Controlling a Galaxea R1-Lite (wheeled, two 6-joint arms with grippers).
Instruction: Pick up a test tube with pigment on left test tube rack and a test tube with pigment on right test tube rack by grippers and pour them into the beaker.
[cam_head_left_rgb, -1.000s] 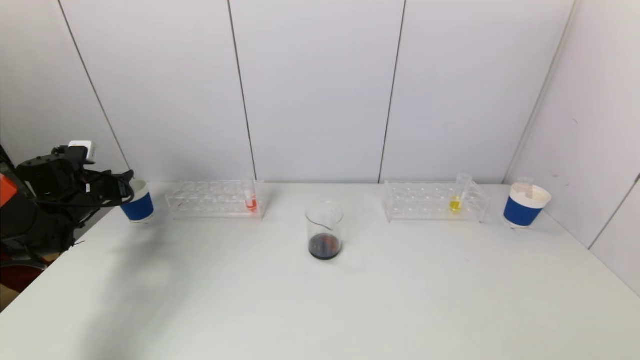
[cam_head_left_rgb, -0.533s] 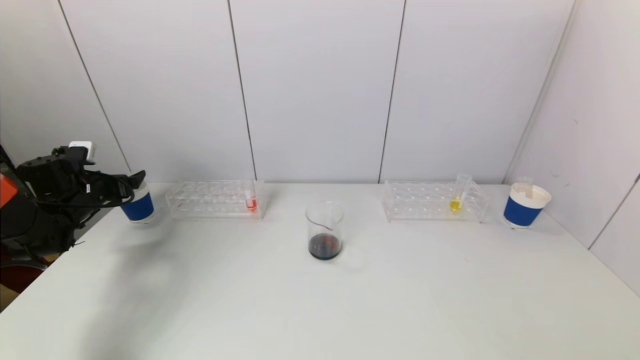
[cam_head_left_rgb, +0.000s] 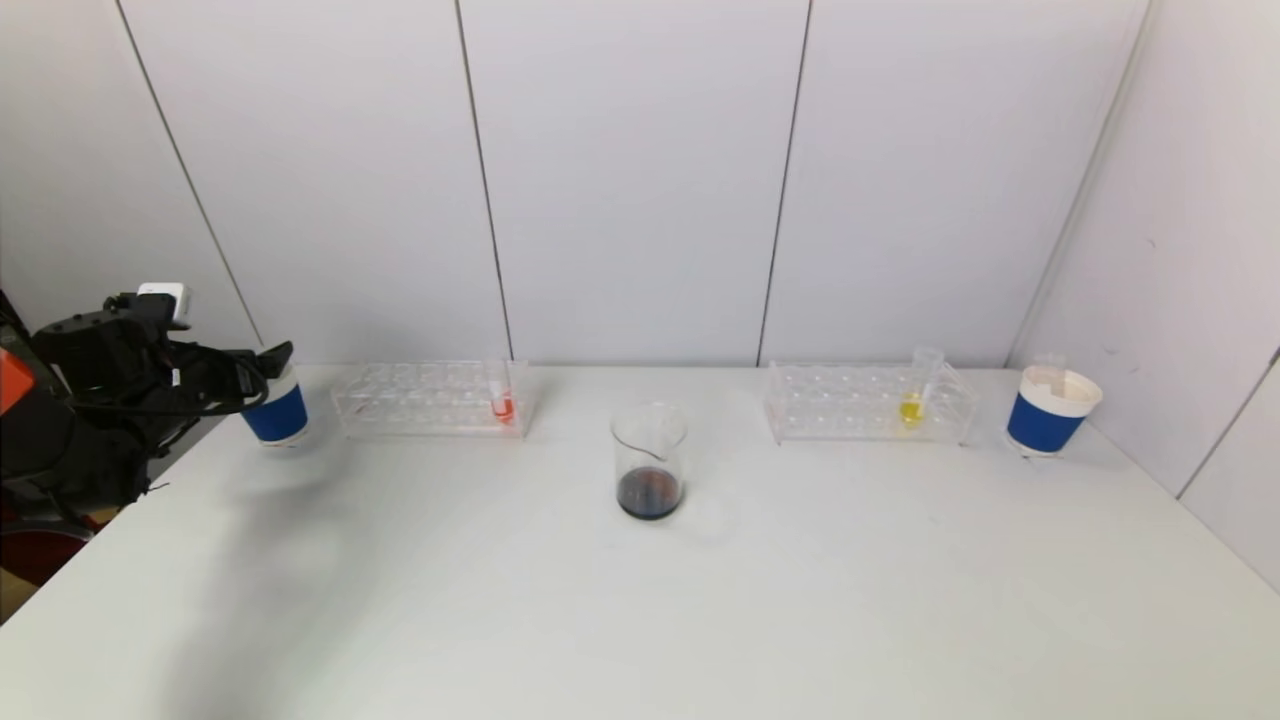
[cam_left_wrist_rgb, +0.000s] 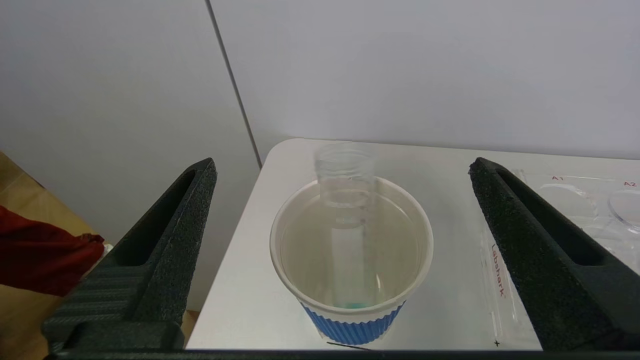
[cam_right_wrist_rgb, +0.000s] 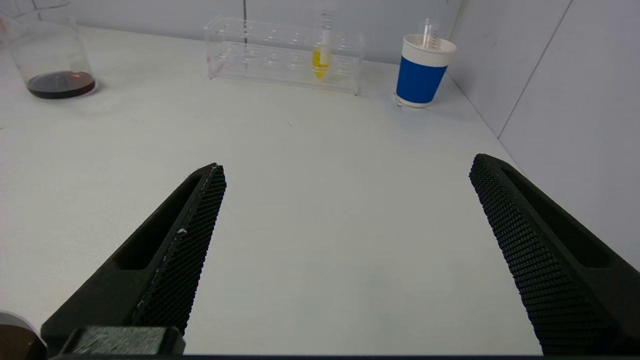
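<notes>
Since a second ago the left gripper (cam_head_left_rgb: 268, 362) has spread its fingers (cam_left_wrist_rgb: 165, 240) wide at the table's far-left corner, letting go of the empty test tube (cam_left_wrist_rgb: 346, 200), which now stands loose in the left paper cup (cam_left_wrist_rgb: 351, 260) with a trace of blue at its bottom; the fingers flank the cup without touching it. Nearest the robot, the right gripper (cam_right_wrist_rgb: 345, 250) hangs low over the bare front of the white table (cam_head_left_rgb: 700, 620), its fingers apart and holding nothing; it does not show in the head view. Farther in, at mid-table, the beaker (cam_head_left_rgb: 649, 462) stands upright with dark liquid pooled in its bottom. Behind it to the left lies the left test tube rack (cam_head_left_rgb: 430, 398), just beside the left cup, with a tube of red pigment (cam_head_left_rgb: 502, 400) in its end nearest the beaker. To the right lies the right test tube rack (cam_head_left_rgb: 868, 402), carrying a tube of yellow pigment (cam_head_left_rgb: 913, 398) toward its outer end. Beyond that rack, near the right wall, the right paper cup (cam_head_left_rgb: 1050, 412) holds another clear tube (cam_right_wrist_rgb: 427, 32).
</notes>
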